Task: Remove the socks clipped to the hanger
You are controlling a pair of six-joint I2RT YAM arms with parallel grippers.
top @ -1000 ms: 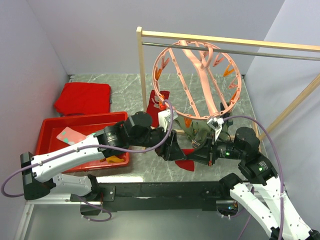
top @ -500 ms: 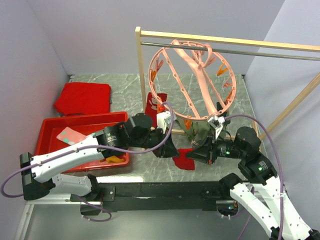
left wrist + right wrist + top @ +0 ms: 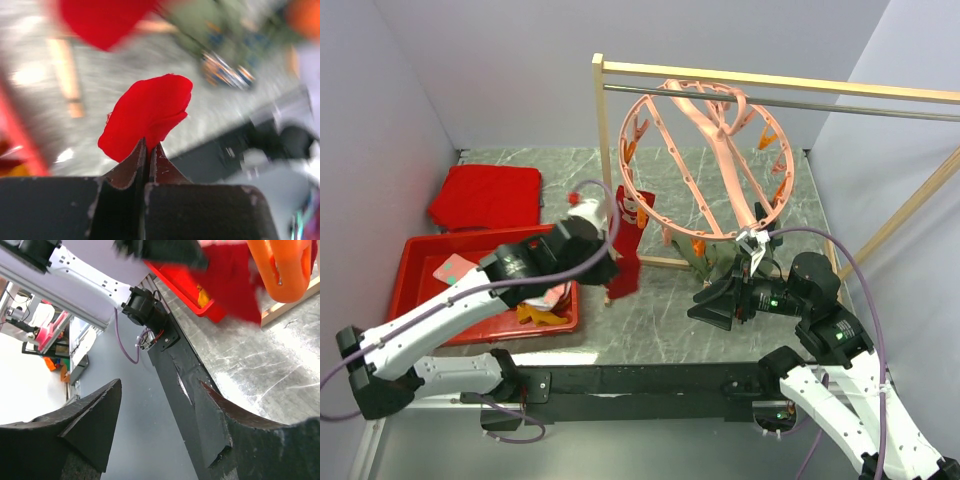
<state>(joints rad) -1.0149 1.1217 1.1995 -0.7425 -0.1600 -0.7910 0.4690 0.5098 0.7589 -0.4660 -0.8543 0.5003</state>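
1. The red tray (image 3: 415,262) sits at the far left. It holds a pink sock (image 3: 451,268) and a yellow sock (image 3: 536,315), both already off the hanger.
2. The left gripper (image 3: 148,145) has its fingers pressed together, pinching the red sock (image 3: 150,110). In the last second this arm has swung back to the left and down. The sock that the right gripper held between the two arms now dangles from the left gripper, just beside the hanger's left rim. Judgement: this sock is freed, and the tray is the likely drop point.
3. The hanger (image 3: 732,175) hangs by its hook from the rail of the wooden rack (image 3: 599,140). Its ring has turned slightly during the pull.
4. An olive sock (image 3: 712,262) is clipped at the ring's lower edge. Judgement: it is among the items left to remove.
5. The right gripper (image 3: 160,385) is spread wide and grips nothing. It sits just in front of the olive sock, with an orange clip (image 3: 280,265) above it.
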